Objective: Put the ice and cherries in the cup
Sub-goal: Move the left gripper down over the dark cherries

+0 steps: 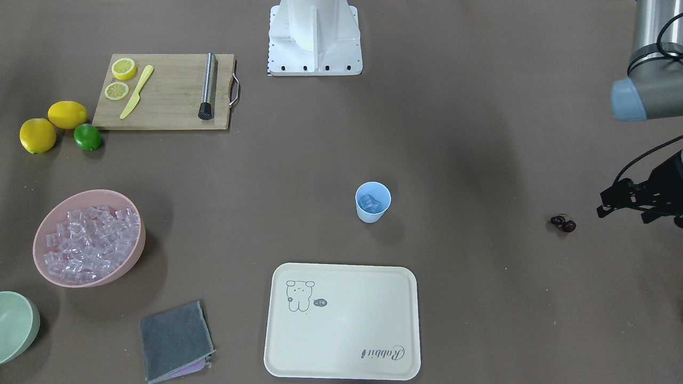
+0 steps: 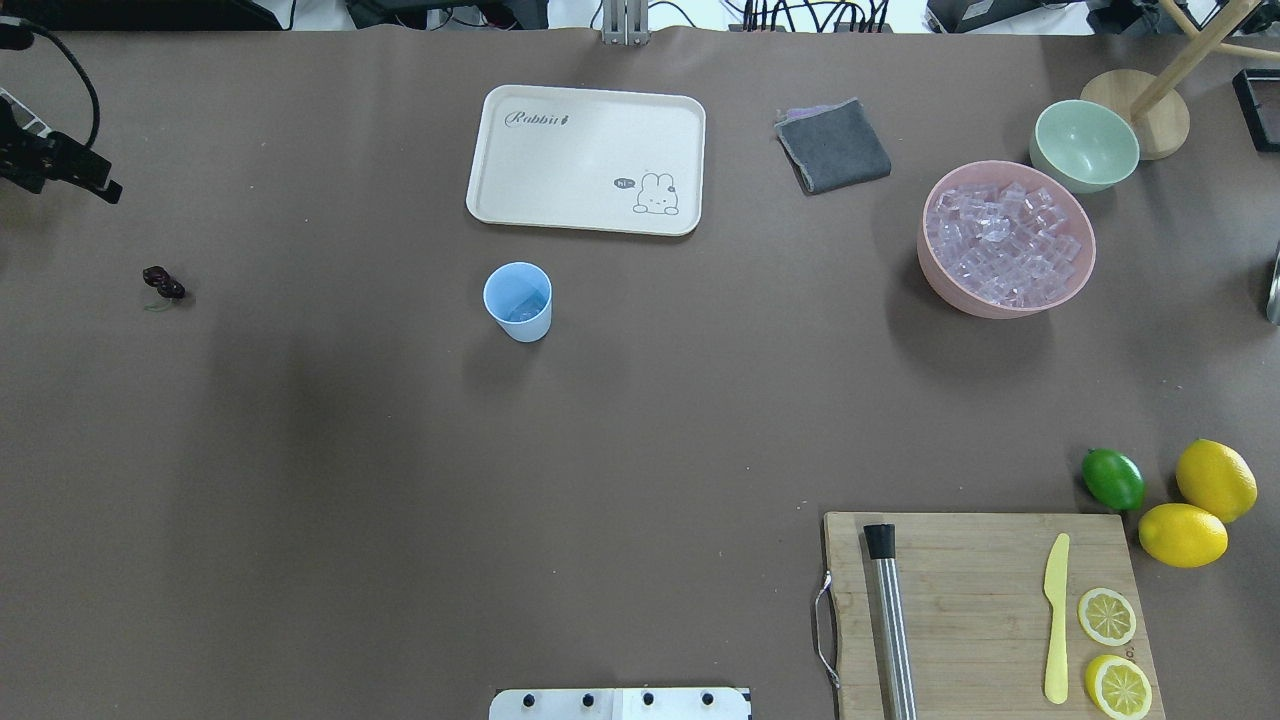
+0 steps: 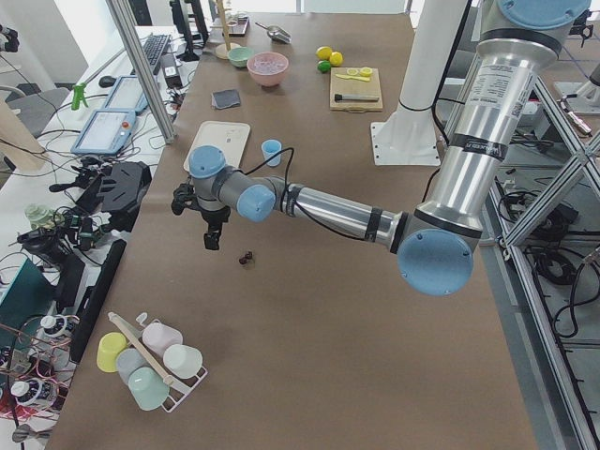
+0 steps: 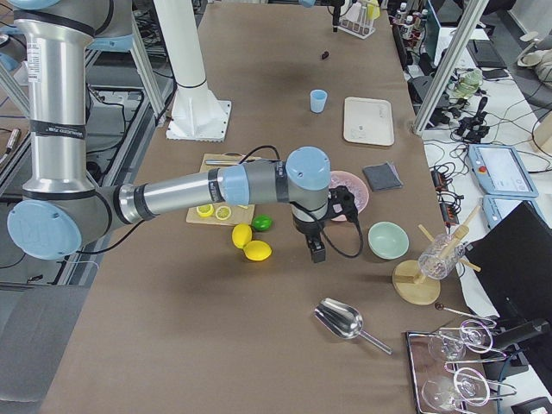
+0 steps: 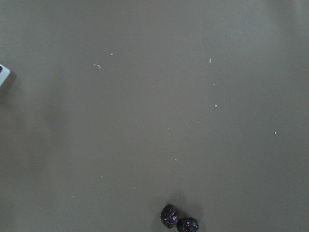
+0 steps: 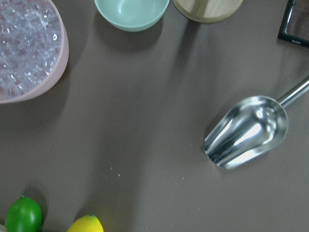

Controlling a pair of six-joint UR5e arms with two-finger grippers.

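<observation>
The left gripper hangs near the cherries with jaws seemingly spread, probably to carry them to the cup, which stands well apart and holds some ice, while the right gripper, whose jaws I cannot judge, hovers near the pink bowl.
</observation>
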